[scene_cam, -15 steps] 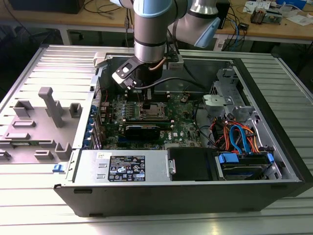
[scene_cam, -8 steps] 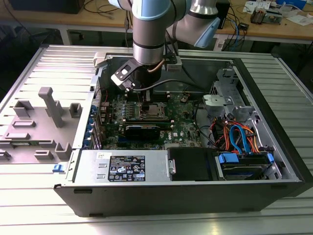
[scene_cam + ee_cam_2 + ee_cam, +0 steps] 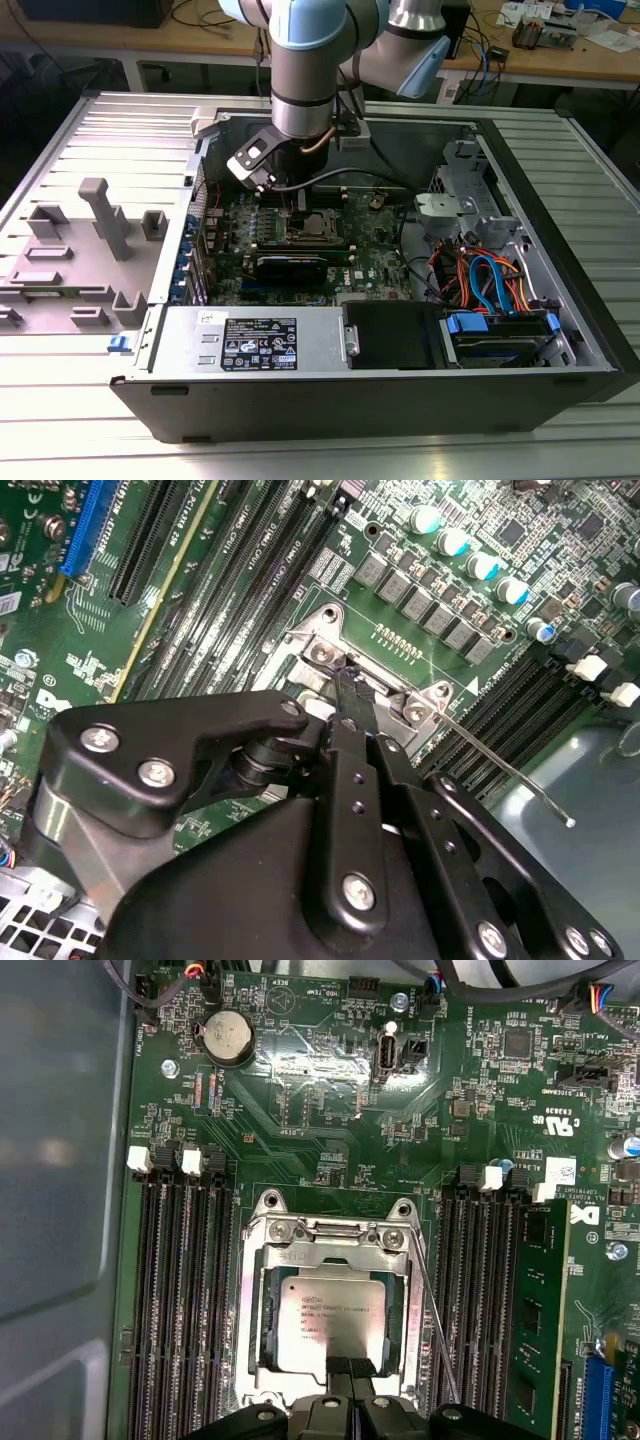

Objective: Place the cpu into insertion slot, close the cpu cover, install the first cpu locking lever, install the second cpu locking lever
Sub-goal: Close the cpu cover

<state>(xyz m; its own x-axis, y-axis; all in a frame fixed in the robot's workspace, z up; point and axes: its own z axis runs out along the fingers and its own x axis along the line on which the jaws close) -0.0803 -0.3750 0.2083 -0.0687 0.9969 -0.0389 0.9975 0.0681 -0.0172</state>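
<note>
Here, cpu [image 3: 333, 1318] seated, tool [image 3: 350, 1366] at cpu cover [image 3: 330, 1236]

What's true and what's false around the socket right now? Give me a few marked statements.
1. The cpu sits in the insertion slot. True.
2. The cpu cover stands upright. False: it lies flat, framing the chip.
3. The pincer has its tips together at the cpu's edge. True.
4. The pincer carries the cpu in the air. False: the chip is seated.
5. The coin cell lies on the cpu. False: it sits on the motherboard, apart from the socket.
</note>
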